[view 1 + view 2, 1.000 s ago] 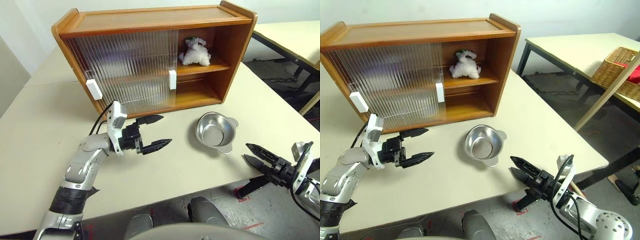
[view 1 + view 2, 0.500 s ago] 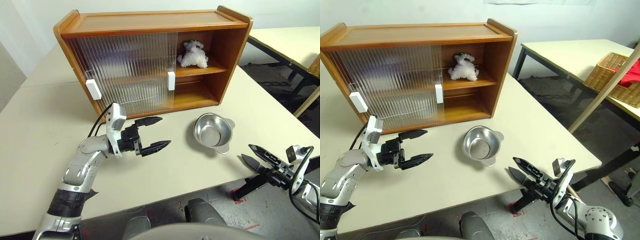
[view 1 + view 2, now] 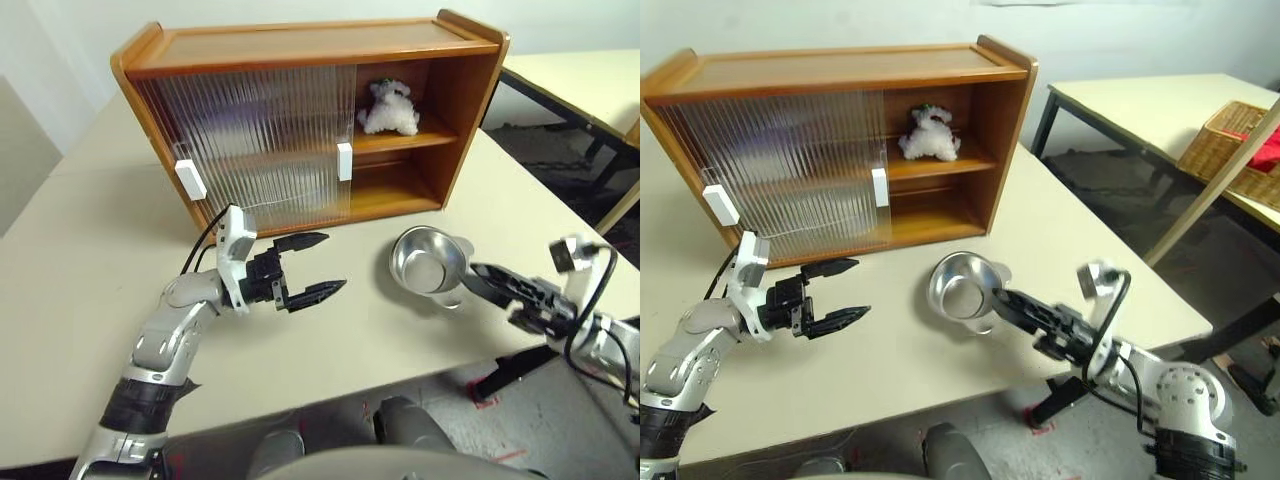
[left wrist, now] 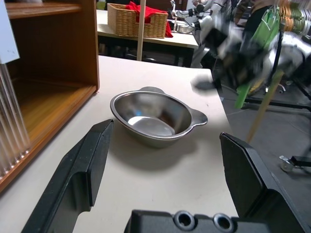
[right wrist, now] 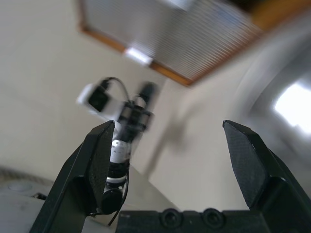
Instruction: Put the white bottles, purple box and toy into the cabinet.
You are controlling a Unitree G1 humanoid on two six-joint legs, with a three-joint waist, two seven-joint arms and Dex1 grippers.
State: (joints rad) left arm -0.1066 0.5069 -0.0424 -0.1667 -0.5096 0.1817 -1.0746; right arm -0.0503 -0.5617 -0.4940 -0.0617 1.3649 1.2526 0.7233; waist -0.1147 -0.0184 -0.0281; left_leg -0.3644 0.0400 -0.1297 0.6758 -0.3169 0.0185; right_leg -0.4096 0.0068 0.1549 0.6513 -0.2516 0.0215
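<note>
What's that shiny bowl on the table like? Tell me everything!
The bowl is shiny silver metal, round and shallow, with two small flat ear handles, both on its right side. It is empty and stands upright on the pale table, in front of the cabinet's open right half. The right gripper, open, is right at its rim; whether it touches cannot be told.

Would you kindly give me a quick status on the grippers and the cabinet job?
Left gripper open, empty, over the table. Right gripper open, empty, beside the steel bowl. Toy on the cabinet upper shelf, right side open.
</note>
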